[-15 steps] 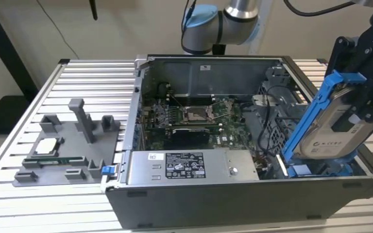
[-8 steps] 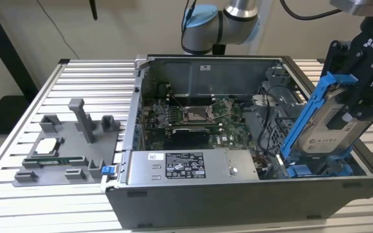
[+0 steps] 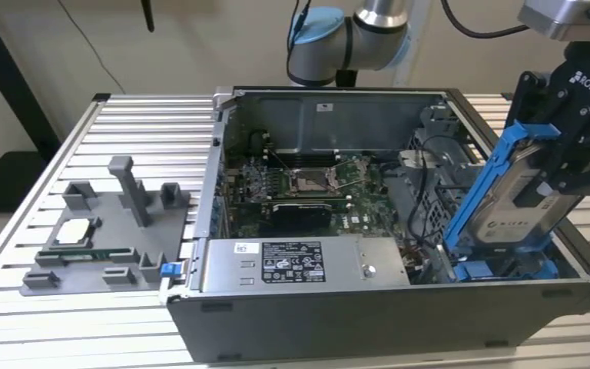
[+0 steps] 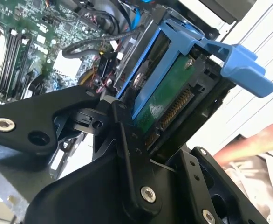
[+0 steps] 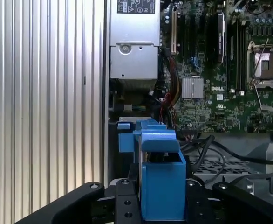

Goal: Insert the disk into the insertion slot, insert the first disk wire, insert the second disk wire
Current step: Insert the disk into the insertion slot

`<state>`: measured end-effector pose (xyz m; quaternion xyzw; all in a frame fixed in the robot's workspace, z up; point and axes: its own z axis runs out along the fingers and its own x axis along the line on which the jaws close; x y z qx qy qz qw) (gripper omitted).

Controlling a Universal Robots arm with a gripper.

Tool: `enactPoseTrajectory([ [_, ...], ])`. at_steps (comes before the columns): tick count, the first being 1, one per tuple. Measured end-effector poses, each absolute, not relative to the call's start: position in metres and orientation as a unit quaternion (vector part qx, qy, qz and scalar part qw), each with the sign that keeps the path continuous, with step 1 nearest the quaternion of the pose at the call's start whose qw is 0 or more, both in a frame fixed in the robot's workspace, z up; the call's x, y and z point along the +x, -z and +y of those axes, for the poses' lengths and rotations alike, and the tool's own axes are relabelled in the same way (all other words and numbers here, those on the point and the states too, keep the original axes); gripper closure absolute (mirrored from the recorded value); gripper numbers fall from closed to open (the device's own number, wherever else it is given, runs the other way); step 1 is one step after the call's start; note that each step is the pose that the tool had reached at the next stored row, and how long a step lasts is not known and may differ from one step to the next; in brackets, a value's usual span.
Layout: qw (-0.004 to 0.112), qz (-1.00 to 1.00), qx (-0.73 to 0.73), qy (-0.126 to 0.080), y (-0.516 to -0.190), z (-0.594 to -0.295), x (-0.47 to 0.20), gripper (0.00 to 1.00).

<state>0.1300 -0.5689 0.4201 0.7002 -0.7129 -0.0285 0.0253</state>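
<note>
Ribbed aluminium table (image 3: 8, 254) carries an open computer case (image 3: 377, 323), and nearest the exterior view is the case's front wall with the grey power-supply box (image 3: 295, 265) lying just behind it. Beside that box, toward the exterior view's right, sits the insertion slot (image 3: 500, 270), a bay marked by blue tabs at the case's corner. The disk (image 3: 510, 200) stands over it in its blue carrier, its long axis steep and leaning so that the upper end tips toward the exterior view's right while the lower end points down into the bay. The slot therefore lies straight along that axis, below the held end. Whether the lower edge has already entered the bay or only rests at its mouth is hard to say, since the case wall hides the meeting point. The gripper (image 3: 549, 178) is pressed together on the disk's upper half, pinching it across its flat faces. The second wrist view adds what the exterior view lacks: the disk's green circuit-board underside (image 4: 167, 100) and one black finger (image 4: 127, 135) lying against its edge. The first wrist view looks down the carrier's blue end (image 5: 160, 182) toward the power-supply box (image 5: 134, 46). Farther back lies the motherboard (image 3: 306, 192).
</note>
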Motion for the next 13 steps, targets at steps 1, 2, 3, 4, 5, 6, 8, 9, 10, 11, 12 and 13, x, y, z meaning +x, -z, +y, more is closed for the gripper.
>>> enactPoseTrajectory([
  [1, 0.025, -0.713, 0.7, 0.029, -0.4195, -0.5688, 0.1302, 1.0],
  [2, 0.025, -0.713, 0.7, 0.029, -0.4189, -0.5688, 0.1305, 1.0],
  [3, 0.025, -0.713, 0.7, 0.029, -0.4185, -0.5689, 0.1306, 1.0],
  [4, 0.024, -0.713, 0.7, 0.03, -0.4179, -0.569, 0.1307, 1.0],
  [5, 0.024, -0.713, 0.7, 0.03, -0.4173, -0.569, 0.1307, 1.0],
  [6, 0.023, -0.713, 0.7, 0.031, -0.4167, -0.5692, 0.1308, 1.0],
  [8, 0.022, -0.713, 0.7, 0.032, -0.4155, -0.5695, 0.1317, 1.0],
  [9, 0.021, -0.713, 0.7, 0.033, -0.4149, -0.5697, 0.1324, 1.0],
  [10, 0.02, -0.713, 0.7, 0.034, -0.4143, -0.5697, 0.1331, 1.0],
  [11, 0.02, -0.713, 0.7, 0.034, -0.4138, -0.5697, 0.1339, 1.0],
  [12, 0.019, -0.713, 0.7, 0.035, -0.4133, -0.5697, 0.1343, 1.0],
  [13, 0.019, -0.713, 0.7, 0.035, -0.4129, -0.5698, 0.1349, 1.0],
])
